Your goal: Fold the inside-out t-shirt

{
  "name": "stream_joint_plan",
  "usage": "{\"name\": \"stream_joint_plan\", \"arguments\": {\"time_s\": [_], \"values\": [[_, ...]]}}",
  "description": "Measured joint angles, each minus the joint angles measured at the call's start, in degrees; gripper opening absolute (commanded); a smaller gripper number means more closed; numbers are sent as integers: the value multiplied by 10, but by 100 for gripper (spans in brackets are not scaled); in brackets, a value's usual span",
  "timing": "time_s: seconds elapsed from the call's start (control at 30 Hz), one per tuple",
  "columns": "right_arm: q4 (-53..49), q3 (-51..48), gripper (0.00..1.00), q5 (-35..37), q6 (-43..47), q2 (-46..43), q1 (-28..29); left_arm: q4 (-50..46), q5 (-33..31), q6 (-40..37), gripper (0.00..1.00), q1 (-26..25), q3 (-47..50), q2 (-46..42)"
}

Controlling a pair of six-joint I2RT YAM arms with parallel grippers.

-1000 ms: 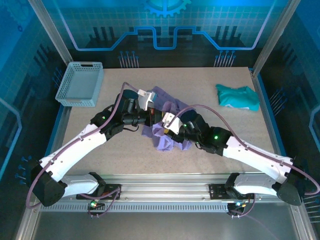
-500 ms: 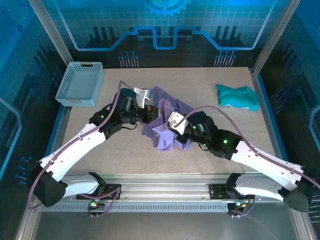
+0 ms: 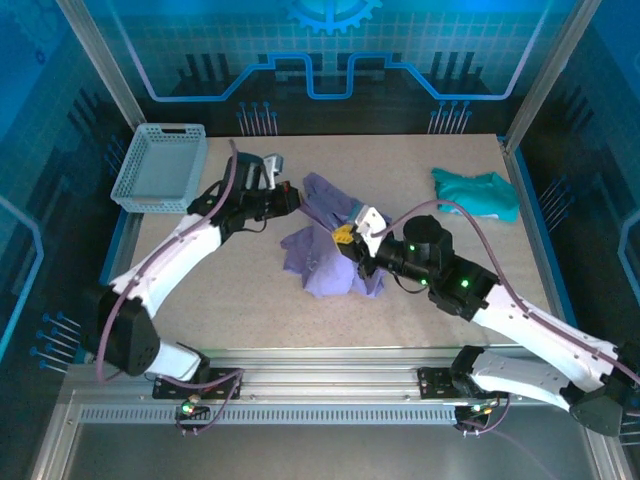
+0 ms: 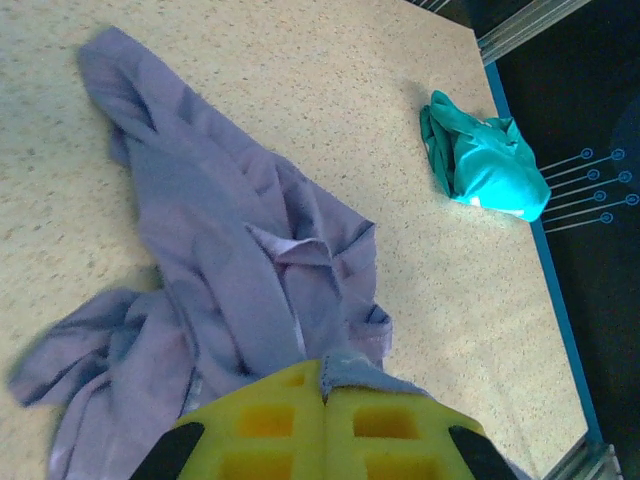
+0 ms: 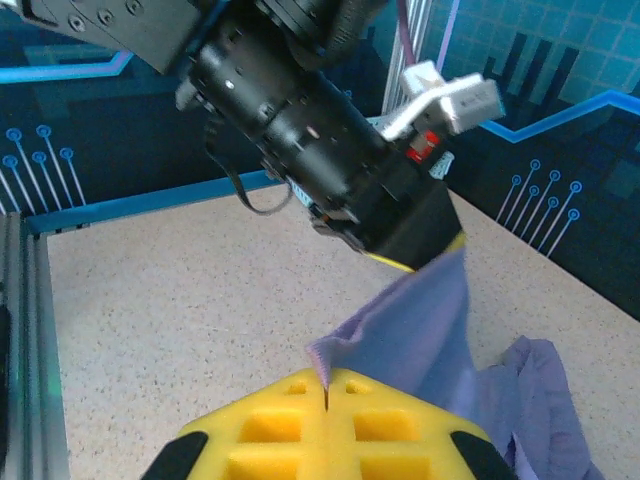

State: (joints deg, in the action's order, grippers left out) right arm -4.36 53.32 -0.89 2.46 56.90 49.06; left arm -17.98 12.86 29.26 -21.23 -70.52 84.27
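The speckled beige worktop (image 3: 230,290) carries the crumpled lavender-purple inside-out t-shirt (image 3: 325,268) near its middle, thin soft cloth bunched in loose folds. A pale blue slatted plastic basket (image 3: 160,168) sits at the far left corner, and a wadded teal-green garment (image 3: 476,193) lies by the far right edge. The left gripper (image 3: 299,197) and right gripper (image 3: 345,236) each clench yellow pads on a shirt edge, probably to stretch that span taut for spreading.

The top camera looks down from behind the arms over the whole tabletop (image 3: 240,300). Close above the left fingers (image 4: 260,430), one faces down and right; above the right fingers (image 5: 270,430), another faces far-left. All share the shirt (image 3: 325,265).
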Motion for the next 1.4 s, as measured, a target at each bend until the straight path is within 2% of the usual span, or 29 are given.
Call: {"name": "stream_joint_plan", "arguments": {"time_s": [0.03, 0.23, 0.33, 0.4, 0.53, 0.67, 0.77, 0.9, 1.23, 1.4], "values": [[5, 5, 0, 3, -12, 12, 0, 3, 4, 3, 0, 0, -14, 19], [32, 20, 0, 44, -113, 112, 1, 33, 46, 18, 25, 12, -95, 146], [37, 23, 0, 68, -161, 165, 6, 46, 73, 39, 42, 47, -90, 179], [40, 31, 0, 81, -186, 205, 14, 56, 87, 52, 49, 80, -71, 180], [50, 65, 0, 97, -232, 291, 31, 82, 99, 70, 58, 153, 6, 138], [63, 108, 0, 92, -268, 372, 49, 101, 92, 95, 65, 226, 115, 43], [70, 144, 0, 77, -289, 438, 68, 105, 64, 109, 76, 261, 186, -47], [78, 174, 0, 46, -308, 508, 87, 95, 15, 106, 79, 274, 227, -127], [78, 218, 0, -16, -321, 568, 95, 80, -18, 101, 81, 281, 252, -143], [83, 228, 20, -58, -342, 603, 103, 43, -40, 101, 82, 281, 270, -209]]}}
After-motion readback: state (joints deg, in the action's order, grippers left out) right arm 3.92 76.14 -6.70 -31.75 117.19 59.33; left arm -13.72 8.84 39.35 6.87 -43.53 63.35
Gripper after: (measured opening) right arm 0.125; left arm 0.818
